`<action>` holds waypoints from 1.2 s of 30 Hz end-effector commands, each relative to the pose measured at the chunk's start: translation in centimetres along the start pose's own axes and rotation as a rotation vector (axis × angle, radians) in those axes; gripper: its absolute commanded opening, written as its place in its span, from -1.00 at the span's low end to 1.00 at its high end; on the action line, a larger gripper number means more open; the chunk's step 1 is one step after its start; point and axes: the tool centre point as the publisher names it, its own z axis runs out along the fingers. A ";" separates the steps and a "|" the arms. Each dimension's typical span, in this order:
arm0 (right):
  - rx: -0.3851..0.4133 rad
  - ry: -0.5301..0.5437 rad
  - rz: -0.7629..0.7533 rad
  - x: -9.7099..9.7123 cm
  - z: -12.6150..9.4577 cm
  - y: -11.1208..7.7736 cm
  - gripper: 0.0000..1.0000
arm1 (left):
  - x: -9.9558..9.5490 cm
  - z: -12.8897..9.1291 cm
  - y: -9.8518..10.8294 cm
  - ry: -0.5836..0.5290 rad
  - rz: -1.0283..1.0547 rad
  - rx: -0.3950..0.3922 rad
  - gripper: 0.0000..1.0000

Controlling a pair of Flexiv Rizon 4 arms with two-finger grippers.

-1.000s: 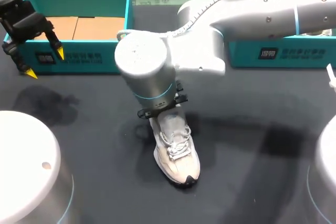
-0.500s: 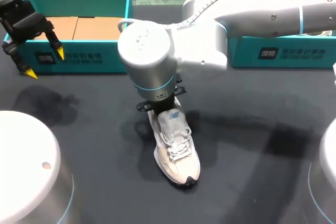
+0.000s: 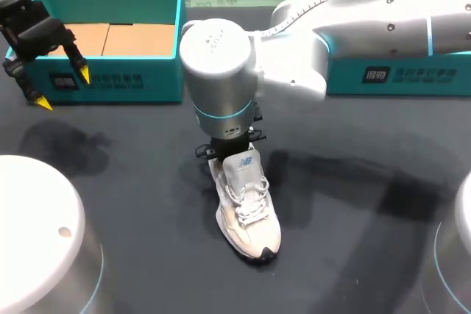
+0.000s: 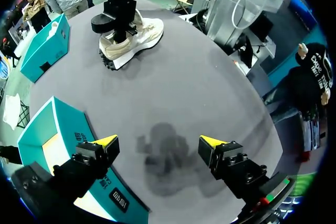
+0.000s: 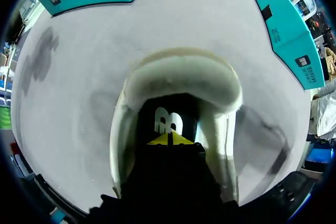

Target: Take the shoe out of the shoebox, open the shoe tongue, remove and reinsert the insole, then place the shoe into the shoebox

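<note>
Two pincers to report, left one first.

Left gripper [image 3: 64, 87]: fingers spread wide, holding nothing and touching nothing. It hangs over the dark table [image 3: 110, 159], just in front of the left shoebox [image 3: 147, 82]. My left wrist view agrees: left gripper [image 4: 158, 142] has bare table between the yellow tips, and the box wall [image 4: 63, 124] sits just beside one finger. That shoebox is teal with a brown cardboard floor [image 3: 96, 38], and I see no shoe in it.

Shoe [image 3: 246, 211]: white lace-up sneaker, upright on its sole mid-table, out of both boxes and well apart from the left gripper. Its toe points towards me. The left wrist view shows the shoe [image 4: 131, 38] far ahead, with my right arm's black wrist down on its heel end.

Right gripper [image 5: 170, 139]: the arm comes in from the right and drops straight into the shoe opening. The yellow tips are pressed together with no gap, sitting inside the shoe [image 5: 184, 77] just short of the logo on the insole [image 5: 169, 121]. I can't make out whether they pinch the insole edge or only rest on it. In the head view the arm's wrist covers the fingers and the heel completely.

Right shoebox [image 3: 397, 75]: teal, at the far right. It is partly hidden by the arm and its interior is only partly visible.
</note>
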 end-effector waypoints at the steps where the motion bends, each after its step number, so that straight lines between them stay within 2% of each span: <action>1: -0.026 -0.040 -0.005 -0.6 -2.0 -1.3 -1.00 | 0.1 0.0 0.0 0.001 0.000 -0.003 1.00; 7: -0.042 -0.047 -0.060 -0.6 -4.2 -0.4 -1.00 | 0.1 0.0 0.0 0.001 0.000 -0.003 1.00; 12: 0.063 -0.045 -0.107 -0.5 -4.3 0.7 -1.00 | 0.1 0.0 0.0 0.001 0.000 -0.003 1.00; 18: 0.166 -0.035 -0.122 -1.1 -3.9 0.7 -1.00 | 0.1 0.0 0.0 0.001 0.000 -0.003 1.00; 23: 0.219 -0.030 -0.126 -0.9 -4.0 0.2 -0.65 | 0.1 0.0 0.0 0.001 0.000 -0.003 1.00; 26: 0.252 -0.021 -0.129 -0.7 -3.9 -0.3 -0.27 | 0.1 0.0 0.0 0.001 0.000 -0.003 1.00; 27: 0.261 -0.022 -0.130 -0.7 -4.0 -0.5 -0.08 | 0.1 0.0 0.0 0.001 0.000 -0.003 1.00; 28: 0.264 -0.021 -0.130 -0.7 -4.0 -0.7 0.22 | 0.1 0.0 0.0 0.001 0.000 -0.003 1.00; 29: 0.269 -0.020 -0.126 -0.7 -4.2 -0.8 0.78 | 0.1 0.0 0.0 0.001 0.000 -0.003 1.00; 30: 0.278 -0.025 -0.124 -0.6 -4.3 -1.0 1.00 | 0.1 0.0 0.0 0.001 0.000 -0.003 1.00; 36: 0.299 -0.028 -0.124 -0.5 -4.7 -2.0 1.00 | 0.1 0.0 0.0 0.001 0.000 -0.003 1.00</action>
